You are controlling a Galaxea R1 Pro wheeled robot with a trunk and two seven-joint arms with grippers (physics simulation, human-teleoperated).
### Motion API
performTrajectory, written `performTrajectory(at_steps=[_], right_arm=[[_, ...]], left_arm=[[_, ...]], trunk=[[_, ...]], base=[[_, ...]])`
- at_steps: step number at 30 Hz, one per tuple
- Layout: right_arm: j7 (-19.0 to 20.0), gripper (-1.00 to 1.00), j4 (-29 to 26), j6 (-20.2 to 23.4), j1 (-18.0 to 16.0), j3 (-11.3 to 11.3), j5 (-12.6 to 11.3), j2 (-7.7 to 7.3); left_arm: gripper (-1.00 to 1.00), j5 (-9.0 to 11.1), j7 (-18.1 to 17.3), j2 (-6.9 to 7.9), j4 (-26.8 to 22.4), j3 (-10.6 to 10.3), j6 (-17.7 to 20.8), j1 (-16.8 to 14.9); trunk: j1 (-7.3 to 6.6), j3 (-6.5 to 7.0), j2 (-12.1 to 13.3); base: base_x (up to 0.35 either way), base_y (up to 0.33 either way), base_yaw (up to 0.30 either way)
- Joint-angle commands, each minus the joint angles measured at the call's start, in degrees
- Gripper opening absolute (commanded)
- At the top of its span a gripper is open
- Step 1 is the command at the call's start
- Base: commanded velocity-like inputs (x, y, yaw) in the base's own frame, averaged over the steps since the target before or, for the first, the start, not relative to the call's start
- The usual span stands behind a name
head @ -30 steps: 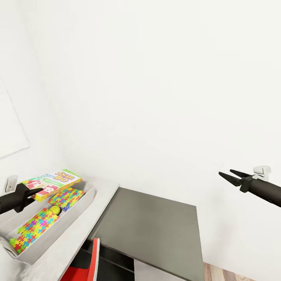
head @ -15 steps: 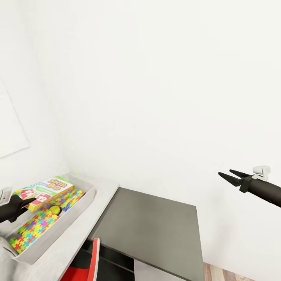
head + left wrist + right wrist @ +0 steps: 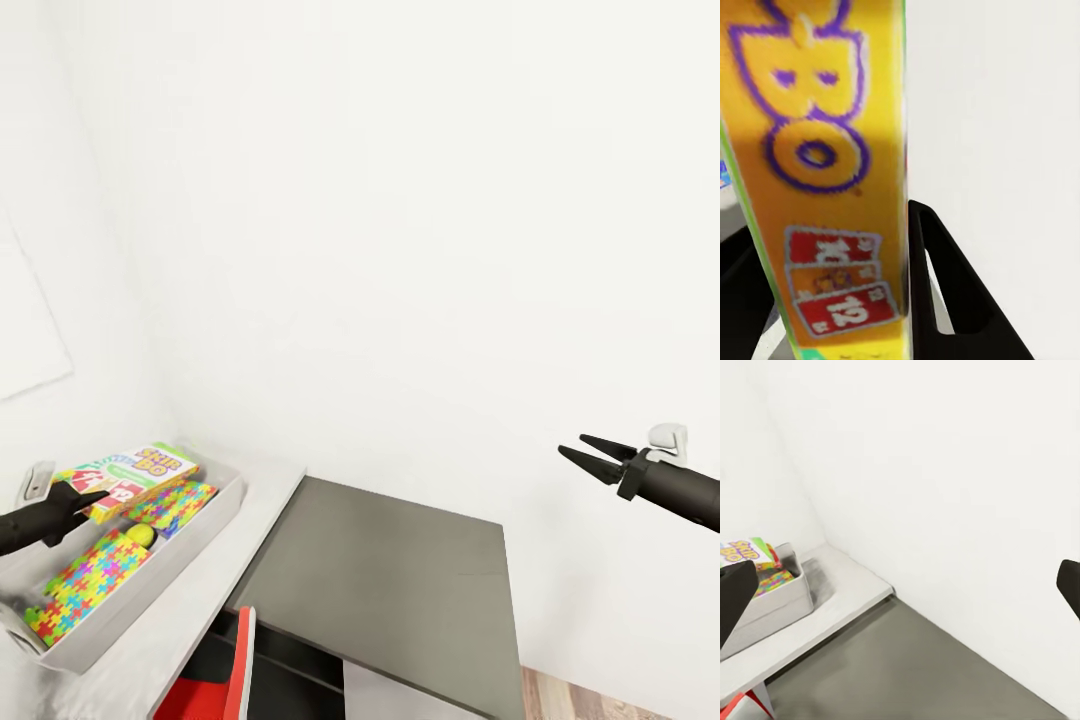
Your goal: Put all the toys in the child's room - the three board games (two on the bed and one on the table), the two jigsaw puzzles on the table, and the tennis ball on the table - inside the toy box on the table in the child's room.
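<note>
The SKIP-BO board game hangs tilted over the far end of the light grey toy box, with my left gripper shut on its near edge. In the left wrist view the box fills the gap between the black fingers. Inside the toy box lie two jigsaw puzzles with the tennis ball between them. The toy box stands on the pale table. My right gripper hovers open and empty far to the right, in front of the white wall. The right wrist view shows the toy box and the game.
A dark grey lower surface adjoins the table's right end. A red chair stands below the table's front edge. White walls close in behind and to the left. A strip of wood floor shows at the bottom right.
My left gripper, with the SKIP-BO game in it, dipped left and down half a second ago, then rose back to the right over the toy box's far end. The right gripper barely shifted.
</note>
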Motion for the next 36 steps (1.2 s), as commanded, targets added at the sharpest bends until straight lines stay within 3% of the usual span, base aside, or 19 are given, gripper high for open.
performTrajectory(at_steps=[1, 5, 8, 17, 25, 36], right_arm=[[0.2, 1.0, 0.0, 0.5, -0.1, -0.1, -0.2, -0.09], [0.3, 1.0, 0.0, 0.7, -0.1, -0.1, -0.2, -0.29], [0.3, 1.0, 0.0, 0.8, -0.1, -0.2, -0.2, -0.39], [0.5, 1.0, 0.0, 0.9, -0.1, -0.2, -0.2, -0.67], [0.5, 1.0, 0.0, 0.9, -0.1, -0.2, -0.2, -0.63], [0.6, 1.0, 0.0, 0.6, -0.1, -0.2, -0.2, -0.6]], left_arm=[[-1.0, -1.4, -1.1, 0.03, 1.1, -0.3, -0.3, -0.6], [-1.0, -4.4, -3.2, 0.13, 3.4, -0.9, -1.3, -1.3], [-1.0, -5.4, -3.7, 0.2, 4.5, -1.0, -1.5, -1.6], [-1.0, -6.8, -4.3, 0.35, 7.7, -1.3, -3.2, -3.7], [-1.0, -12.0, -7.9, 0.5, 11.8, -1.2, -4.0, -6.0], [-1.0, -13.3, -9.2, 0.58, 13.2, -1.2, -4.0, -6.7]], trunk=[[0.04, -0.23, -0.1], [0.04, -0.59, -0.1], [0.04, -0.87, -0.1], [0.04, -1.69, -0.1], [0.04, -2.42, -0.1], [0.04, -3.32, -0.1]], base=[[0.0, 0.0, 0.0], [0.0, 0.0, 0.0], [0.0, 0.0, 0.0], [0.0, 0.0, 0.0], [0.0, 0.0, 0.0], [0.0, 0.0, 0.0]])
